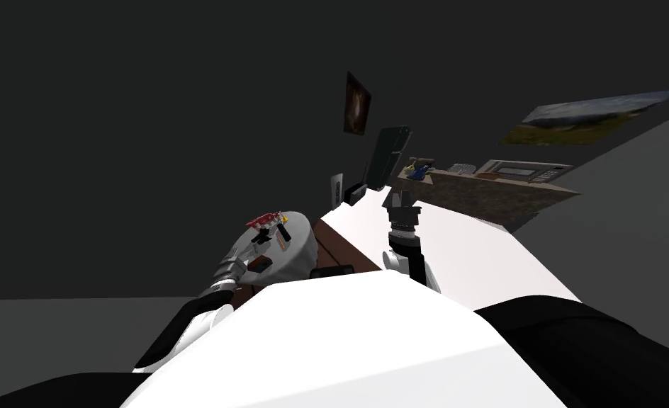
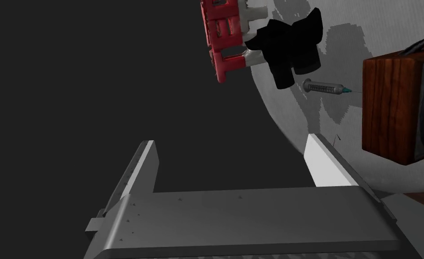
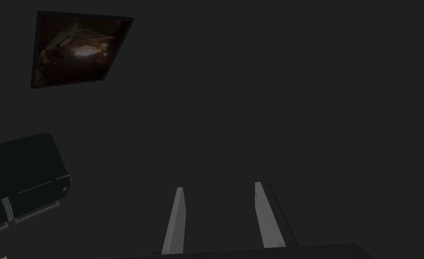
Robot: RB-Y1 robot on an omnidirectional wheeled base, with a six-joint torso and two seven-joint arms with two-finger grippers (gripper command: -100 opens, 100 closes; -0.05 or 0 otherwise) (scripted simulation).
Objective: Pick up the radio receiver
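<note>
Radio receiver [image 2: 402,112] on round table [image 2: 373,173], just beside left claw [image 2: 231,140]: spread wide, empty. Right claw [image 3: 218,186] parted, empty.

At the head view's centre left, bare round grey desk [image 2: 305,118] is left between the left hand [image 2: 229,140] and the brown wooden box radio [image 2: 397,108]; a grey syringe [image 2: 325,87] lies just beside the radio.

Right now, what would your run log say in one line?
left gripper open, near radio | radio on round table, ungrasped | right gripper open, empty
</note>
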